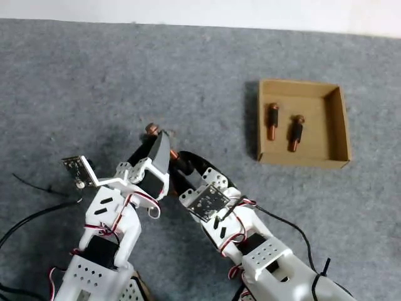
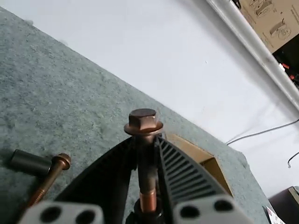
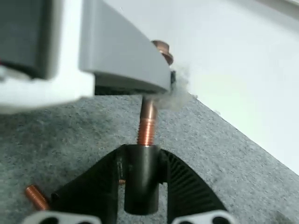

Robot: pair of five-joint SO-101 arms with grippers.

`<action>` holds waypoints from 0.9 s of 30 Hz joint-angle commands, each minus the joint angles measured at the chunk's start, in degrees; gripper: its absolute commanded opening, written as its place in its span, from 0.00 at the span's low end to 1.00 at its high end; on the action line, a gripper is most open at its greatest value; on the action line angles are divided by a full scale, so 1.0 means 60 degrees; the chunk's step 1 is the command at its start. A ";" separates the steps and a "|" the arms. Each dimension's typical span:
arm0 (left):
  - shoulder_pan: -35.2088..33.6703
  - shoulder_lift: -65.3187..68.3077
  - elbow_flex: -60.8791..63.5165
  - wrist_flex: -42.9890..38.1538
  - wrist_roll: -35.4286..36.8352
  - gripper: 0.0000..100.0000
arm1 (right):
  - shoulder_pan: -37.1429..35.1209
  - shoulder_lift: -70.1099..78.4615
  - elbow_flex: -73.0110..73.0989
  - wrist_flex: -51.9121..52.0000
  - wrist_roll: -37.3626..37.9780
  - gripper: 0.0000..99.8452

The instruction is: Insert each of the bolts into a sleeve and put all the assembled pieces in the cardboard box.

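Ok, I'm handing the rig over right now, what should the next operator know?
Left gripper: shut on a bolt, below its head.
Right gripper: shut on a sleeve; the bolt's threaded tip meets its mouth.
Done: two assembled pieces lie in the cardboard box.
Left: finish this insertion, box it, then join the loose bolt and loose sleeve on the carpet.

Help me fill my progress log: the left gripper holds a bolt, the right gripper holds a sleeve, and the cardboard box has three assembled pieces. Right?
Not three: the high view shows two assembled pieces in the cardboard box. The left gripper does hold a bolt and the right gripper a sleeve.
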 commanded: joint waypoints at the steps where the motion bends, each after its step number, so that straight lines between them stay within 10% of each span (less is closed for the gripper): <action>1: 0.0168 -0.0022 -0.0125 0.0864 -0.0029 0.01 | 0.0139 -0.0359 0.0256 -0.0374 0.0103 0.00; 8: 0.2396 -0.0022 -0.0344 0.2491 -0.1392 0.01 | 0.0154 -0.0359 0.0286 -0.0388 0.0103 0.00; 17: 0.1663 -0.0022 -0.0330 0.2286 -0.1568 0.02 | 0.0168 -0.0359 0.0271 -0.0388 0.0103 0.00; 27: 0.1619 0.0066 -0.0315 0.2359 -0.1538 0.46 | 0.0168 -0.0359 0.0271 -0.0388 0.0103 0.00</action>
